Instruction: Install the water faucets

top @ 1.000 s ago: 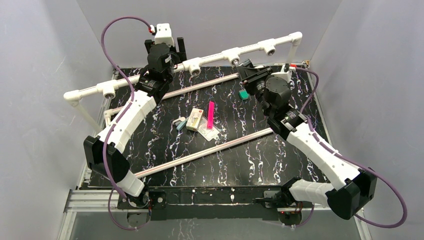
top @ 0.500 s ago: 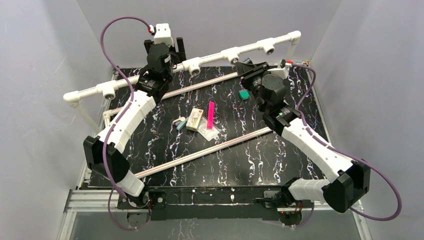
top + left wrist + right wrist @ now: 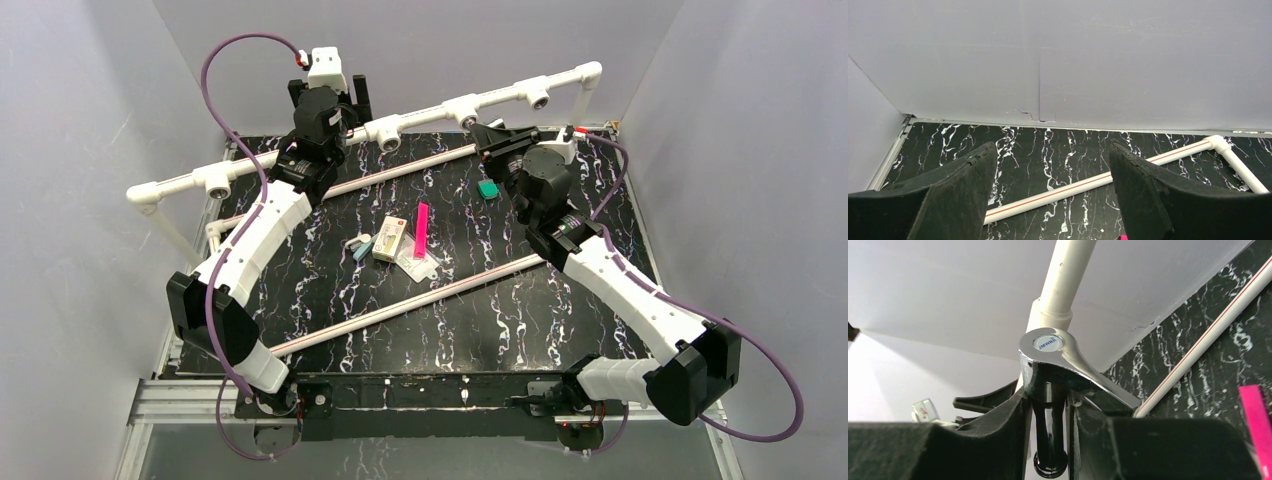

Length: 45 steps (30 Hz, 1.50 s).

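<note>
Black rubbery fingers (image 3: 963, 185) of the left gripper (image 3: 1053, 155) stand wide apart at the lower edge of the left wrist view, with nothing between them but the marbled table (image 3: 1048, 145) and a red-striped pipe (image 3: 1098, 180) lying across it; seen from overhead, this gripper (image 3: 345, 98) hangs left of upper centre against the white pipe rail (image 3: 430, 112) and carries nothing; further right along that rail, an open tee socket (image 3: 469, 113) faces the near side at upper centre; just right of and below it sits the right gripper (image 3: 497, 140); its jaws are drawn in narrow and clamp the faucet (image 3: 1048, 360), which fills the middle of the right wrist view; the faucet's long axis runs up and down that frame, in line with the gripper's own length; its chrome lever slopes off to the lower right, and its blue-capped top points up at a white pipe collar (image 3: 1050, 315), close above it though whether they touch I cannot tell; which end bears the thread is also unclear; the right arm is plainly the nearer one, so the coming move looks like a short shift up and left in the overhead frame, to line the faucet's stem up with the socket's mouth.
</note>
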### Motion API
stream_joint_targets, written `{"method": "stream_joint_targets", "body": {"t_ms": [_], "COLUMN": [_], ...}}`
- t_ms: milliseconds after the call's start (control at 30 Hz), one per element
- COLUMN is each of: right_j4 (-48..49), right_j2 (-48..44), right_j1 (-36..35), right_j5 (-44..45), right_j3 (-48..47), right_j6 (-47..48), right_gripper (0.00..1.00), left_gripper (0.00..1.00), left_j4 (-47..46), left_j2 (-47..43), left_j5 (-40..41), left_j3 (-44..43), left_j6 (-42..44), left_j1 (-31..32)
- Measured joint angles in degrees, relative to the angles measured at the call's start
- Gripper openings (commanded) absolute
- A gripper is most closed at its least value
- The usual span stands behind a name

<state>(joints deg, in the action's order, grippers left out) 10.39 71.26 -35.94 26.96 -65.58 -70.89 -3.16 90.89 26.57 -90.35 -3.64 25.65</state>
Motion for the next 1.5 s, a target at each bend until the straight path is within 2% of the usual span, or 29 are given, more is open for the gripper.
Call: {"method": "stream_joint_targets", "body": {"t_ms": [533, 900, 1033, 1200, 1333, 1500], "right_j4": [-4.1, -5.2, -5.2, -5.2, -3.8, -1.7], "right_j2": [0.5, 0.5, 0.4, 0.3, 0.8, 0.9], "right_j1": [0.7, 1.0, 1.0, 1.0, 1.0, 1.0], "right_j5": [-1.8, -3.3, -3.6, -3.8, -5.3, -6.0], "right_j3": [-0.3, -0.3, -0.3, -0.3, -0.3, -0.3], "right_j6": [-22.9, -30.0, -30.4, -29.9, -29.3, -28.4], "right_gripper": [0.01, 0.01, 0.19, 0.45, 0.58, 0.66], "left_gripper": [0.79, 0.79, 0.79, 0.79, 0.79, 0.79], "left_j4": [0.0, -0.5, -0.5, -0.5, 0.5, 1.3], "left_j2": [0.0, 0.0, -0.2, -0.4, -1.2, -1.5], "left_j5": [0.0, -0.2, -0.2, -0.2, -1.4, -2.1], "left_j3": [0.0, 0.3, 0.4, 0.7, 1.0, 1.1], "left_j6": [0.0, -0.2, -0.2, -0.3, -0.7, -1.0], "left_j1": [-0.1, -0.2, -0.2, -0.2, 0.1, 0.1]}}
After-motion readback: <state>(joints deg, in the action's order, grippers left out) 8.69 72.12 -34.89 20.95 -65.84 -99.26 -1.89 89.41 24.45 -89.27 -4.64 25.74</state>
